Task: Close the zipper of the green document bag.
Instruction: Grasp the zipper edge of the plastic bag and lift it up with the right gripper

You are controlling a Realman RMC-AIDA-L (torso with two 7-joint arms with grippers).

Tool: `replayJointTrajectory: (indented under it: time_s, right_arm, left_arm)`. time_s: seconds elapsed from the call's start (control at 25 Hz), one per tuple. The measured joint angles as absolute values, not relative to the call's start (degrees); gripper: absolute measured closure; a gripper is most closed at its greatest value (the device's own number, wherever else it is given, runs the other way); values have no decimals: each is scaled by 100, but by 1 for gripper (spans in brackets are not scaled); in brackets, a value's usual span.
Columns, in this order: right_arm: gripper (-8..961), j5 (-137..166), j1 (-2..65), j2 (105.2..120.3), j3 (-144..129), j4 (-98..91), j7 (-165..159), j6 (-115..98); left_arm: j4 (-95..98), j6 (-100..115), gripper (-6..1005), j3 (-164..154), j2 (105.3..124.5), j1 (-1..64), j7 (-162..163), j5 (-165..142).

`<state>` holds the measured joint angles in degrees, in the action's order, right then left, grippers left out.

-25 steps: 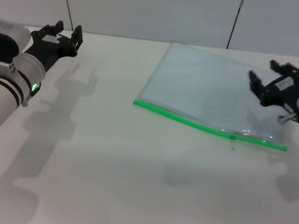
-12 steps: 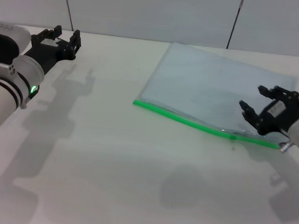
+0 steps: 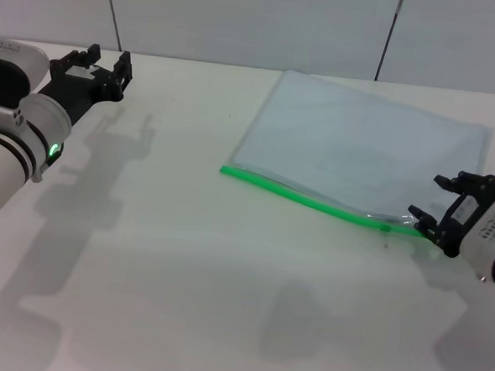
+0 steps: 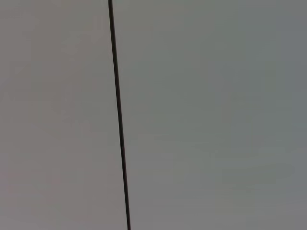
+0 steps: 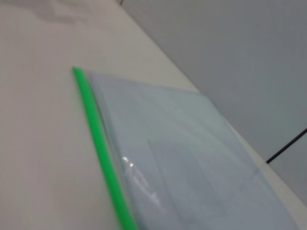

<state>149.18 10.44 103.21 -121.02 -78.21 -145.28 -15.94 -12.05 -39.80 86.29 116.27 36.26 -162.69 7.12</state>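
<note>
The green document bag [image 3: 359, 146] lies flat on the white table, right of centre, a pale translucent pouch. Its zipper [image 3: 301, 199] is the bright green strip along the near long edge, with a small dark slider [image 3: 385, 227] close to the right end. My right gripper [image 3: 442, 202] hangs low at that right end, open, covering the last stretch of the strip; nothing is between its fingers. The right wrist view shows the zipper [image 5: 103, 148] and the bag [image 5: 192, 163] close up, without fingers. My left gripper [image 3: 106, 57] is open at the far left, away from the bag.
The white table [image 3: 183, 274] stretches wide in front of and left of the bag. A grey wall [image 3: 258, 18] with dark vertical seams stands right behind the table's far edge. The left wrist view shows only that wall [image 4: 216, 115].
My right gripper has dropped from over the bag's right side toward me, down to the zipper's right end. The left arm has barely shifted.
</note>
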Motion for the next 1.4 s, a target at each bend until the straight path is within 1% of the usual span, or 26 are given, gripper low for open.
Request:
replayJointTrajectory:
  time_s: [0.12,0.24,0.4,0.44,0.48,0.56,0.88,1.16,1.4]
  right_arm:
    - [420,14922,921,10546,-11829,-8011,-14048,-2041]
    - [422,14929,714,10865,-11410,-8262,-13402,-2524]
    - [422,14935,458,11380,-10831,-8421,-12472,-3044]
    - [422,14936,417,11477,-10729,-8423,-12280,-3126]
    - [421,14936,389,11538,-10656,-8433,-12129,-3208]
    - [421,14934,361,11582,-10585,-8465,-11963,-3393]
    - [418,15460,391,11585,-10564,-8586,-11951,-3989]
    - [416,16124,343,11605,-10594,-8709,-12217,-3989]
    - [415,16585,437,11605,-10689,-8610,-12527,-3974]
  left_arm:
    - [-1205,-3981,515,8643,11627,3613,-16269,712]
    - [-1205,-3981,515,8662,11625,3601,-16269,713]
    - [-1205,-3982,515,8673,11623,3588,-16269,728]
    - [-1205,-3982,515,8674,11623,3586,-16269,732]
    - [-1205,-3982,515,8674,11622,3584,-16269,734]
    - [-1205,-3982,515,8676,11621,3582,-16269,736]
    - [-1195,-3975,515,8685,11604,3557,-16269,753]
    - [-1195,-3972,515,8692,11589,3519,-16269,756]
    - [-1195,-3972,514,8693,11584,3519,-16269,756]
